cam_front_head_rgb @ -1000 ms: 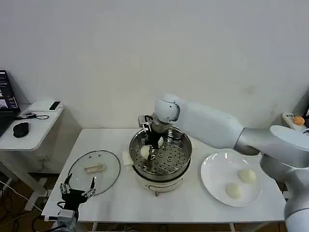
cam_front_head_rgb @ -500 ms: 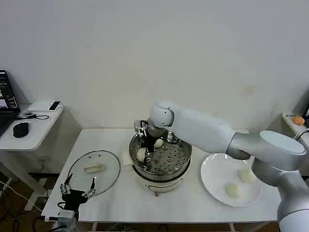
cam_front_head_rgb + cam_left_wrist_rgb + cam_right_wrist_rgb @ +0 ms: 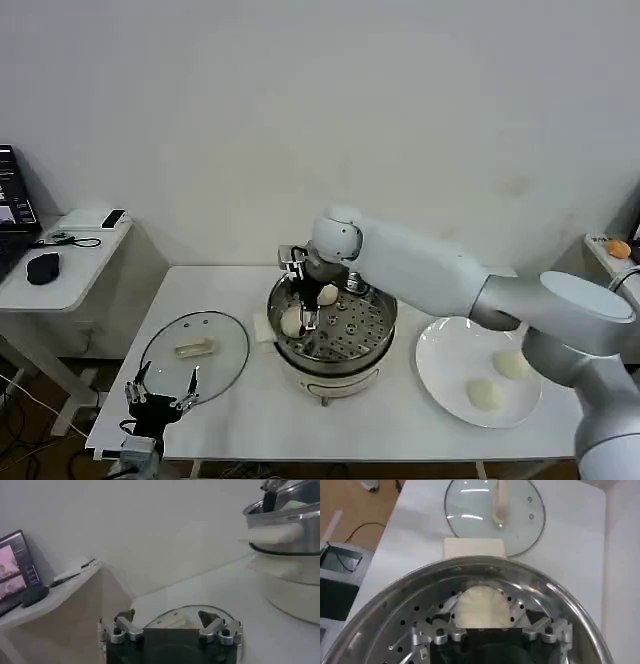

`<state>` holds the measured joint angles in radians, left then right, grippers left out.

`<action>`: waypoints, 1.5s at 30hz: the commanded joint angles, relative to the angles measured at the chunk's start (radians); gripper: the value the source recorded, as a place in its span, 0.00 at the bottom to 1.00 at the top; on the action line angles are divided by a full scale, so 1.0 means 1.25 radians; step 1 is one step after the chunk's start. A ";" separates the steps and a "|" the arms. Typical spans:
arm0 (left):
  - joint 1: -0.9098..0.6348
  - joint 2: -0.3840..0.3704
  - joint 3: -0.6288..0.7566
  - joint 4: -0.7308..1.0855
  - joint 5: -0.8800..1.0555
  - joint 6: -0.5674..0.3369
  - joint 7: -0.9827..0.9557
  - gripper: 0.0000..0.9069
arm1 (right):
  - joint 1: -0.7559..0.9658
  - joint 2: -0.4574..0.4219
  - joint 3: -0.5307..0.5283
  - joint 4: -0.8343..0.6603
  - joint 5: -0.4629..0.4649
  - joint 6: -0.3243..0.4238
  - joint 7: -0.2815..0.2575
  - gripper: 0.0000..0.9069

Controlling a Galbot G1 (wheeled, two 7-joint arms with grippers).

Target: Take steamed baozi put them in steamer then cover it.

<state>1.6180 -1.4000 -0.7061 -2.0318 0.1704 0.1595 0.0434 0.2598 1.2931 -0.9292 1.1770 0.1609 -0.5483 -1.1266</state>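
the head camera looks forward and down from well above the table (image 3: 240, 400). the left wrist camera sits low at the table's near edge, facing across it to the steamer (image 3: 287, 515). the right wrist camera looks steeply down, close over the steamer (image 3: 395, 605). all three share the glass lid (image 3: 195, 352).

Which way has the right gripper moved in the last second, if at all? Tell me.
Yes: the right gripper moved left across the steamer, now low at its left wall beside a baozi.

A plain white wall (image 3: 300, 100) backs a side desk (image 3: 60, 265) (laptop (image 3: 12, 205) aboard).
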 commanded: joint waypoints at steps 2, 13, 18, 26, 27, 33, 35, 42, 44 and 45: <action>-0.002 0.000 0.002 -0.001 0.001 0.000 0.001 1.00 | 0.048 -0.106 0.002 0.086 -0.006 0.012 -0.081 1.00; -0.003 -0.001 0.011 -0.008 -0.002 0.002 0.006 1.00 | 0.082 -0.332 0.043 0.176 -0.023 0.034 -0.127 1.00; 0.000 0.002 0.011 -0.012 -0.005 0.003 0.008 1.00 | 0.098 -0.446 0.060 0.224 -0.017 0.049 -0.149 1.00; -0.004 0.006 0.028 -0.005 -0.004 0.004 0.011 1.00 | 0.066 -0.606 0.075 0.257 -0.043 0.081 -0.176 1.00; -0.005 0.006 0.029 -0.004 -0.003 0.005 0.011 1.00 | 0.054 -0.620 0.076 0.261 -0.055 0.094 -0.179 1.00; 0.000 0.005 0.034 -0.013 -0.003 0.006 0.012 1.00 | -0.046 -0.690 0.107 0.309 -0.114 0.130 -0.194 1.00; 0.004 0.005 0.033 -0.016 -0.002 0.006 0.011 1.00 | -0.100 -0.708 0.134 0.324 -0.152 0.142 -0.194 1.00; 0.014 0.002 0.034 -0.019 0.001 0.006 0.010 1.00 | -0.239 -0.721 0.199 0.336 -0.227 0.167 -0.189 1.00; 0.015 0.001 0.034 -0.018 0.002 0.006 0.009 1.00 | -0.251 -0.720 0.199 0.335 -0.246 0.173 -0.187 1.00; 0.016 0.001 0.033 -0.018 0.002 0.005 0.009 1.00 | -0.256 -0.719 0.195 0.334 -0.260 0.178 -0.186 1.00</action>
<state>1.6373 -1.3987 -0.6658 -2.0546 0.1718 0.1666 0.0551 0.1014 0.4716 -0.7422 1.5618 -0.0444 -0.3661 -1.3506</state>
